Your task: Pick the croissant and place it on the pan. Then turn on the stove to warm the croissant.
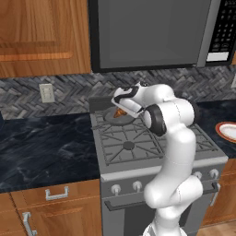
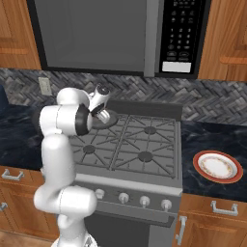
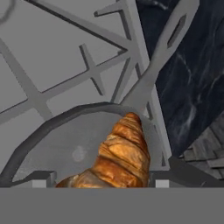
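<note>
Nearest the hand camera sits the croissant [image 3: 120,159], a ridged, golden-brown pastry with darker bands across its layers, tapering to a blunt tip that points up the view. Going from big to small: the stove [image 1: 138,147], grey steel with grey grates and a row of round front knobs, stands between stretches of dark marbled worktop [image 1: 41,147]; the pan [image 3: 65,144], a shallow grey skillet with a long flat handle reaching out over the stove's edge, rests on the rear left burner; the croissant lies over the pan's floor toward the handle side. From the left base view it shows as an orange wedge [image 1: 120,113] right under the gripper [image 1: 123,109]. In the hand view it lies between the two finger tips [image 3: 41,179], which stand apart on either side; whether they press on it or stand clear cannot be told.
</note>
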